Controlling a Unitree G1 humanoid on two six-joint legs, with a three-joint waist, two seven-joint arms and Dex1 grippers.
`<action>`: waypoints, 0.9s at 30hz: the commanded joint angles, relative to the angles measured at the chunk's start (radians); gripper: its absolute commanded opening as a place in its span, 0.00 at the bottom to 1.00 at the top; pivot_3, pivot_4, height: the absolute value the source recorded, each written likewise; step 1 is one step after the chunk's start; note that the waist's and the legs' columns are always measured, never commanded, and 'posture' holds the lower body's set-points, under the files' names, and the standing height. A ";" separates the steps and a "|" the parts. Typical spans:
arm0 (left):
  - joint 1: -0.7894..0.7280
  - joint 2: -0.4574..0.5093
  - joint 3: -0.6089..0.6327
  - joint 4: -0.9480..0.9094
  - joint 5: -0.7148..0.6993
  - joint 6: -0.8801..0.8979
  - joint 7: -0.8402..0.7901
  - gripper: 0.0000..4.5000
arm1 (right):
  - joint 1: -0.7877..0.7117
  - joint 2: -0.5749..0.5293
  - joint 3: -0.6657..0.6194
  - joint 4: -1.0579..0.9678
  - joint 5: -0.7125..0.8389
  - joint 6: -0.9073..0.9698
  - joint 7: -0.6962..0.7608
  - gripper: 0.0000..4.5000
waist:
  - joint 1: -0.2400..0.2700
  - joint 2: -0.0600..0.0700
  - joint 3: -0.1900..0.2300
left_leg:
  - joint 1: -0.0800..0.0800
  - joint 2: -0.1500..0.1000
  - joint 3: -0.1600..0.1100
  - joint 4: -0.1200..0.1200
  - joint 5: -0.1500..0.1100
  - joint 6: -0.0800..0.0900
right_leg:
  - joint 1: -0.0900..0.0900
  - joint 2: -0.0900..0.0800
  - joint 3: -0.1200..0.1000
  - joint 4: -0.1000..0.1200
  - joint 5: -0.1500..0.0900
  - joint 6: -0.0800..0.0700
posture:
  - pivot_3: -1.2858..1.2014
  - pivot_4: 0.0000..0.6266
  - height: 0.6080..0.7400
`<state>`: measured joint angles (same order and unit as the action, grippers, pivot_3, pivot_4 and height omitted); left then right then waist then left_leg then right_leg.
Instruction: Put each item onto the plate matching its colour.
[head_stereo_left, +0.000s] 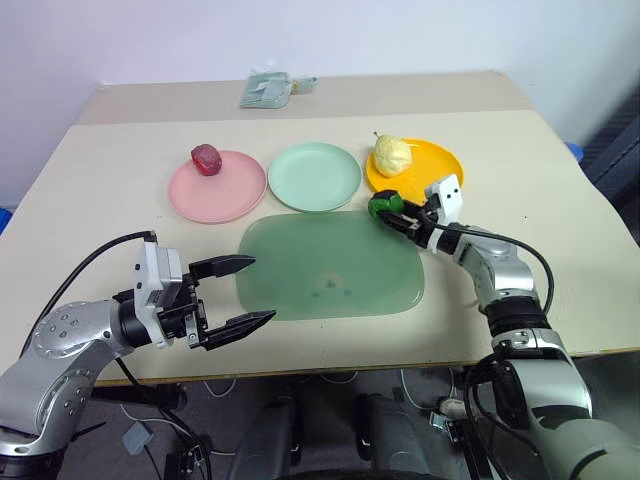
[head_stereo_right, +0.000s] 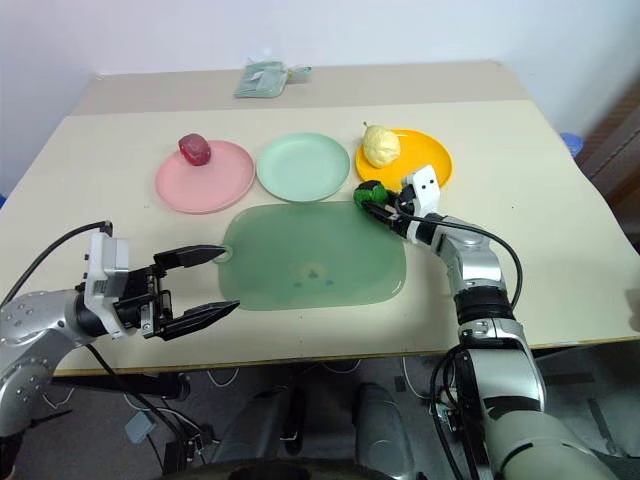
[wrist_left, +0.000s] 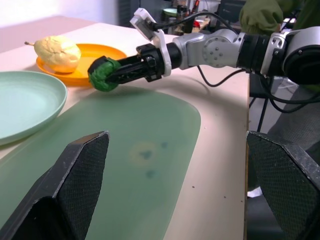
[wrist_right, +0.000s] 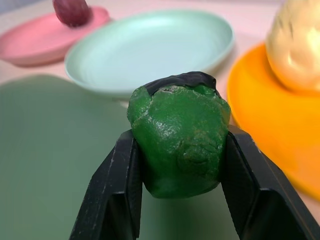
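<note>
My right gripper (wrist_right: 177, 165) has its two black fingers (wrist_right: 112, 195) clamped on the dark green lump (wrist_right: 177, 142), one on each side. The lump is glossy and knobbly, roughly rounded with a dented, wrinkled skin, and a strip of black runs over its top. It hangs at the far right corner of the green board (head_stereo_left: 330, 265), just in front of the orange-yellow plate (head_stereo_left: 440, 165) and beside the mint green plate (head_stereo_left: 314, 176); I cannot tell whether it touches the board.

The board is a translucent green rounded rectangle, smooth and flat, with a faint mark near its middle. Behind it stand three equal round shallow plates of smooth plastic in a row. The pink plate (head_stereo_left: 217, 190) carries the dark red-maroon lump (head_stereo_left: 206, 157), small and roundish, near its far rim. The mint green plate is bare. The orange-yellow plate holds the pale yellow ball (head_stereo_left: 392, 155), bumpy-skinned with a thin stem pointing away.

My left gripper (head_stereo_left: 232, 293) hangs over the near left edge of the pale surface (head_stereo_left: 90, 190), its tapered, textured black fingers (wrist_left: 75, 190) spread wide with nothing between them, pointing towards the board.

A folded pale green cloth (head_stereo_left: 266, 90) lies at the far edge of the surface.
</note>
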<state>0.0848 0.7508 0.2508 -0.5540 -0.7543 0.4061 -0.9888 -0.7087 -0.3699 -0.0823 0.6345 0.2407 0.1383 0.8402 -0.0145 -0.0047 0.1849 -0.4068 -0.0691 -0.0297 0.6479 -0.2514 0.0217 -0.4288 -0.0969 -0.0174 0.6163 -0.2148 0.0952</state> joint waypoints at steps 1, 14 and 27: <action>0.008 0.001 0.029 -0.036 -0.014 -0.007 0.012 1.00 | -0.062 0.030 -0.004 -0.066 0.038 -0.021 0.026 0.39 | 0.000 0.000 0.000 | 0.000 0.000 0.000 0.000 0.000 0.000 | 0.000 0.000 0.000 0.000 0.000 0.000 | 0.52 0.24 1.00; 0.025 -0.021 0.031 -0.059 0.027 0.005 0.128 1.00 | -0.406 0.235 0.031 0.440 -0.064 -0.234 -0.080 0.66 | 0.001 0.000 0.000 | 0.000 -0.001 -0.001 -0.001 0.000 -0.001 | -0.001 0.000 0.000 0.000 0.002 0.003 | 0.52 0.24 1.00; -0.023 -0.152 -0.045 -0.027 0.290 -0.089 0.360 1.00 | -0.334 0.144 -0.008 0.308 -0.049 -0.307 -0.006 0.99 | 0.000 0.000 0.000 | 0.000 -0.001 -0.001 -0.002 0.001 -0.002 | -0.002 0.001 0.000 0.002 0.002 0.004 | 0.52 0.24 1.00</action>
<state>0.0662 0.5949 0.2072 -0.5799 -0.4845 0.3528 -0.6248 -1.0755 -0.1948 -0.0684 1.0701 0.1545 -0.1814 0.7908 -0.0148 -0.0044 0.1851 -0.4070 -0.0704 -0.0305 0.6464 -0.2507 0.0200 -0.4306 -0.0963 -0.0174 0.6185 -0.2128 0.0988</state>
